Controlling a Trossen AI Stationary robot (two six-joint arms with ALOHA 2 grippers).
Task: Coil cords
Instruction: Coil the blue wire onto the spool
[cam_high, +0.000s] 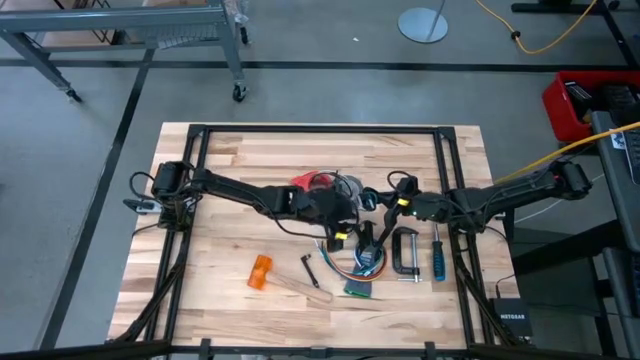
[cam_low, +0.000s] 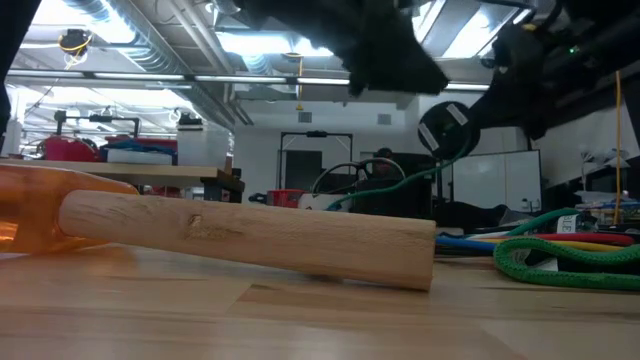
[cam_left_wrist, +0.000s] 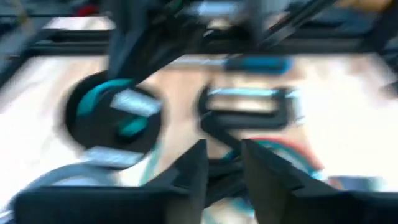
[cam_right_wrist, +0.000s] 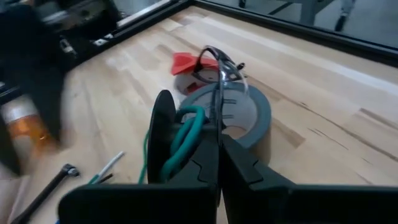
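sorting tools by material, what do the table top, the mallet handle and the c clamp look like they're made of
Table top: light wood planks, smooth finish; grain and board seams show.
Mallet handle: pale, unpainted-looking wood, with visible grain and a small knot; its orange head looks translucent, probably plastic.
C clamp: likely metal, a dark frame with a bright silvery screw, though it shows small.

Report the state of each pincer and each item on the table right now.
Left pincer: open, nothing gripped.
Right pincer: shut on the black puck.
Black puck: lifted, hanging in the air.
Red piece: lying beside the tape roll.
Tape roll: lying flat.
Mallet: lying on its side.
C-clamp: lying flat.
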